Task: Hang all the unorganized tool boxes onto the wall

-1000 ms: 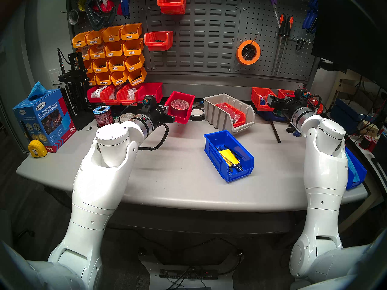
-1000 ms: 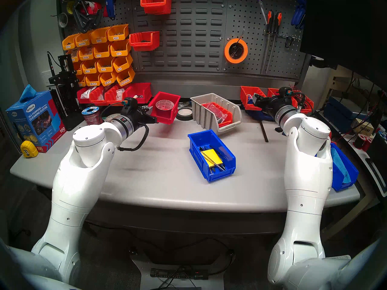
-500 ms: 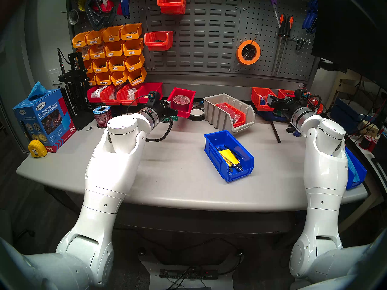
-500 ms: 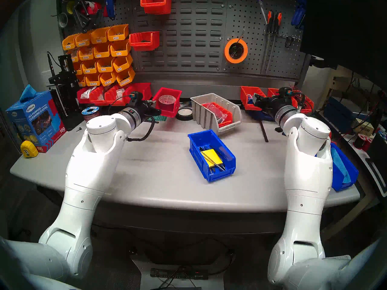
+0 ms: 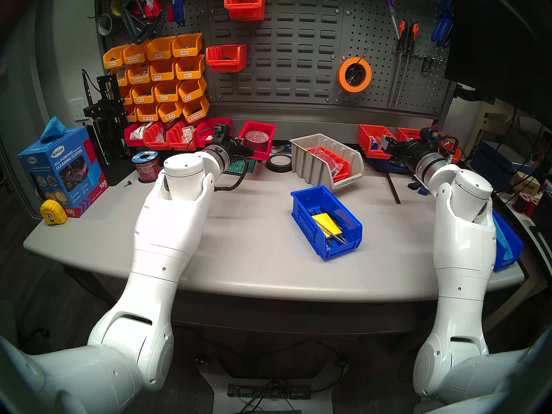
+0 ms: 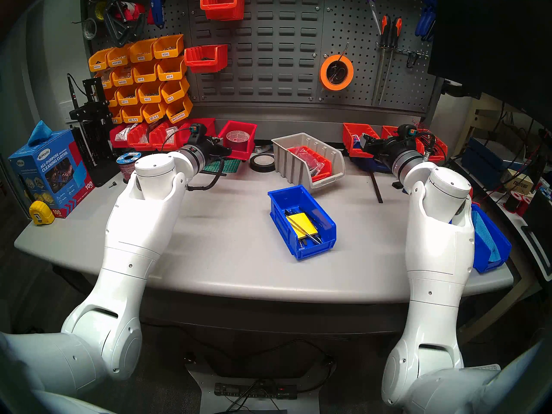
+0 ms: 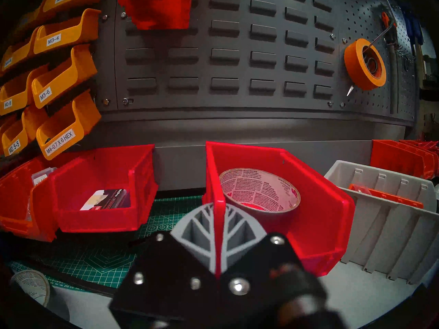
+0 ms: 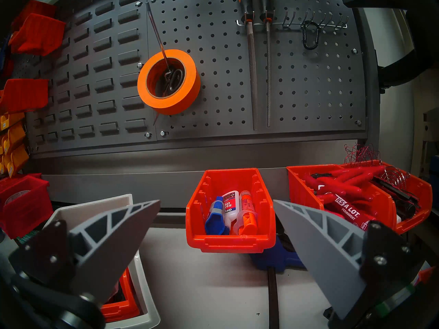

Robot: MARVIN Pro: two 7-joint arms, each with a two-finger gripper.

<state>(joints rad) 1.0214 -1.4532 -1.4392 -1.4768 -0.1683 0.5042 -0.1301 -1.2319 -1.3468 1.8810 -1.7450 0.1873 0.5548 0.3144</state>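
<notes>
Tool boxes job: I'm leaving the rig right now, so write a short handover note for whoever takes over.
Left gripper: shut on the side wall of the red bin, which holds a tape roll, carried close to the wall, not yet hung.
Right gripper: open, empty, facing an orange bin of glue bottles.
On the table: blue bin with yellow pad, beige-grey bin.
Done: none of the three hung yet.
Left: hang red, then blue and beige-grey.

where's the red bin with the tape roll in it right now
In the head views, the red bin is at the table's back, left of centre, gripped by the left claw, between the red bin row and the beige bin.
</notes>
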